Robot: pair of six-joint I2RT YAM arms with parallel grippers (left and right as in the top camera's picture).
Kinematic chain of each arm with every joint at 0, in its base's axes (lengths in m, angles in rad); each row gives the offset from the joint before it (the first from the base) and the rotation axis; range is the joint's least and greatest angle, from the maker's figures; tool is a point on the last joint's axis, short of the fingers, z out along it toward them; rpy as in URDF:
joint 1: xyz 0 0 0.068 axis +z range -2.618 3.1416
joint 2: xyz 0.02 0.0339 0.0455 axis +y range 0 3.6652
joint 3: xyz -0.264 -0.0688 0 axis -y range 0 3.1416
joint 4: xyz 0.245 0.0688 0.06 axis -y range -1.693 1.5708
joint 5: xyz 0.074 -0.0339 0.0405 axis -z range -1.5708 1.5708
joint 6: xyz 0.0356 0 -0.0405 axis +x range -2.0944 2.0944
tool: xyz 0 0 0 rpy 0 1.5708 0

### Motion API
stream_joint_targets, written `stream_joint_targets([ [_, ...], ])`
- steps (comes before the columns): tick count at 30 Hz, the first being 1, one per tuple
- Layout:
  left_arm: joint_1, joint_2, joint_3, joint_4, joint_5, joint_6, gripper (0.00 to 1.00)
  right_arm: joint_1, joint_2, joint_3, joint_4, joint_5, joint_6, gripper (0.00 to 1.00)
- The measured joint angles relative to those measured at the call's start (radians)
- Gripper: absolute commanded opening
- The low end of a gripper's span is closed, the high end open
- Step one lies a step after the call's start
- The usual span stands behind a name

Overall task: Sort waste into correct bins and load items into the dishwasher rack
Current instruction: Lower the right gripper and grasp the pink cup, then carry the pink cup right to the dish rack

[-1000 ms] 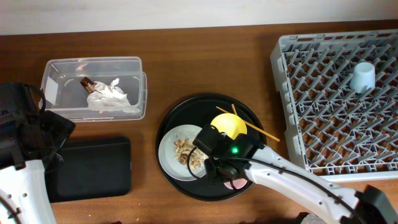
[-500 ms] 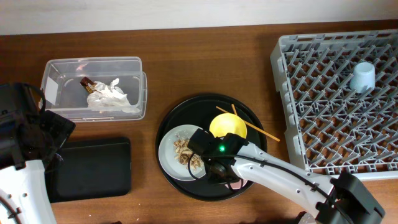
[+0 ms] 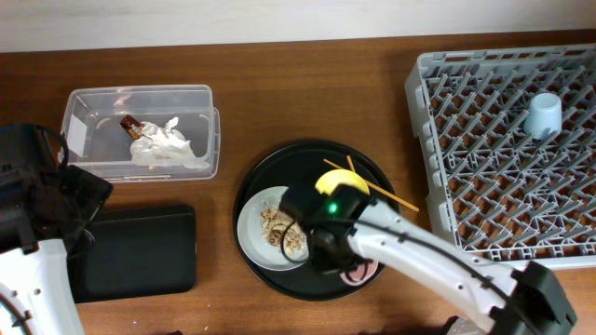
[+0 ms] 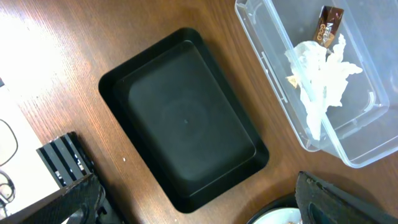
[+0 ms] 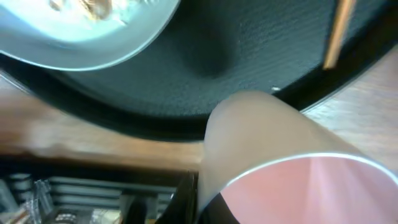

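Right gripper (image 3: 343, 265) is holding pink cup (image 5: 292, 186); pick-up step, I judge. Its jaws are shut on the cup. Left gripper (image 4: 196, 199) jaws are standing apart. Next: lifting cup into rack (image 3: 503, 149).

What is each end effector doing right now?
Left end effector: open, empty.
Right end effector: closed, holding pink cup, which fills its view.

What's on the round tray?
Plate with scraps, yellow bowl, chopsticks, pink cup. Right arm covers much of the bowl, cup and tray centre.
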Motion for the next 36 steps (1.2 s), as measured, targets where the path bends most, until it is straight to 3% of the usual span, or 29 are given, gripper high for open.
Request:
stream_joint_targets([
  [4,0.0,0.0,0.0,0.0,0.0,0.0,0.99,-0.146,-0.01,0.241,-0.088,0.002,-0.124,0.04],
  [9,0.0,0.0,0.0,0.0,0.0,0.0,0.99,-0.554,-0.029,0.538,-0.139,-0.051,-0.327,0.04],
  [15,0.0,0.0,0.0,0.0,0.0,0.0,0.99,-1.104,-0.036,0.589,-0.003,-0.209,-0.539,0.04],
  [21,0.0,0.0,0.0,0.0,0.0,0.0,0.99,-1.476,0.077,0.59,0.19,-0.472,-0.666,0.04],
  [27,0.0,0.0,0.0,0.0,0.0,0.0,0.99,-1.636,0.346,0.589,0.382,-0.737,-0.711,0.04],
  [36,0.0,0.0,0.0,0.0,0.0,0.0,0.99,-1.785,0.681,0.589,0.642,-1.328,-0.711,0.04],
])
